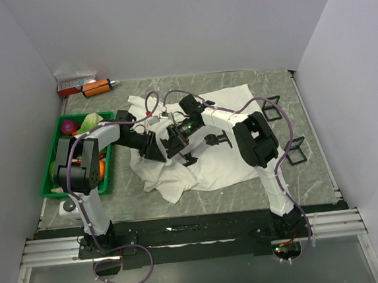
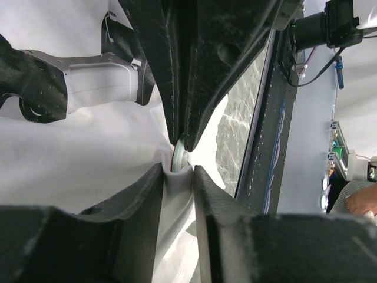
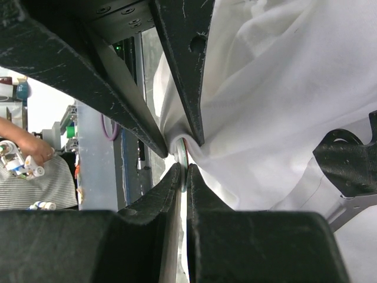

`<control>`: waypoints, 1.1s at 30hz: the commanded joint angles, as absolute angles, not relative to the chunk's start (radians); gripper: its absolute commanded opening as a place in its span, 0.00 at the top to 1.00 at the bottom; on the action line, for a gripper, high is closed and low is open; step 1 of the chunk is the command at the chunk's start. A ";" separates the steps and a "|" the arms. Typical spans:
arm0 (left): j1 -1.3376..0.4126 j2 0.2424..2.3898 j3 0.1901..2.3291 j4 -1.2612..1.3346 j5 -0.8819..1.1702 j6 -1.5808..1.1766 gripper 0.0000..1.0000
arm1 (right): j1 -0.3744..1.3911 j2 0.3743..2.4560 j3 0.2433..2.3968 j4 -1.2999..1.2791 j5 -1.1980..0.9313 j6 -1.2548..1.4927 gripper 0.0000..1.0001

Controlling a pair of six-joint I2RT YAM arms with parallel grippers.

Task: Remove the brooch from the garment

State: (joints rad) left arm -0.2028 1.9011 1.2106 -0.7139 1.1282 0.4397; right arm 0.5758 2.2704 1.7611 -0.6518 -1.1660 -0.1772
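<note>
Pull-off stage: my right hand [image 3: 182, 172] is clamped on the brooch [image 3: 182, 158] at the middle fold of the garment [image 3: 283, 88], and my left hand [image 2: 178, 172] is pinching that fold just beside it. Next, I'd draw them apart gently.

Left tool [image 2: 178, 172] and right tool [image 3: 183, 172] clamped, tip to tip.

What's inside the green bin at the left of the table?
In the green bin, a purple-red round item, a pale green piece and something orange show. The left arm hangs over the middle, so the rest is covered.
</note>
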 commanded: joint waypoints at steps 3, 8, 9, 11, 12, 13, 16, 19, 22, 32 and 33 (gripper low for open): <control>-0.206 1.894 1.235 -0.650 1.132 0.399 0.71 | 0.588 2.215 1.781 -0.663 -1.174 -0.192 0.99; -0.207 1.894 1.236 -0.637 1.128 0.390 0.75 | 0.591 2.215 1.784 -0.661 -1.173 -0.192 1.00; -0.209 1.893 1.235 -0.629 1.120 0.390 0.76 | 0.591 2.215 1.784 -0.661 -1.175 -0.190 1.00; -0.209 1.885 1.226 -0.621 1.108 0.388 0.79 | 0.589 2.217 1.784 -0.660 -1.178 -0.189 1.00; -0.212 1.881 1.223 -0.611 1.095 0.387 0.80 | 0.591 2.217 1.784 -0.658 -1.181 -0.186 1.00; -0.215 1.872 1.217 -0.603 1.086 0.387 0.81 | 0.589 2.217 1.784 -0.654 -1.184 -0.183 1.00; -0.225 1.850 1.198 -0.574 1.065 0.382 0.83 | 0.591 2.218 1.784 -0.644 -1.190 -0.170 1.00; -0.239 1.845 1.193 -0.581 1.058 0.396 0.86 | 0.592 2.220 1.781 -0.637 -1.195 -0.160 1.00; -0.248 1.850 1.195 -0.600 1.068 0.414 0.85 | 0.592 2.223 1.779 -0.630 -1.195 -0.150 1.00; -0.256 1.874 1.219 -0.676 1.138 0.462 0.81 | 0.594 2.232 1.786 -0.624 -1.195 -0.135 1.00; -0.256 1.881 1.227 -0.710 1.146 0.485 0.81 | 0.592 2.233 1.786 -0.623 -1.196 -0.135 1.00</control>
State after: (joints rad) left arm -0.2268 1.8839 1.1992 -0.6510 1.0752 0.4068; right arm 0.5770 2.2704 1.7603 -0.6666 -1.1347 -0.1608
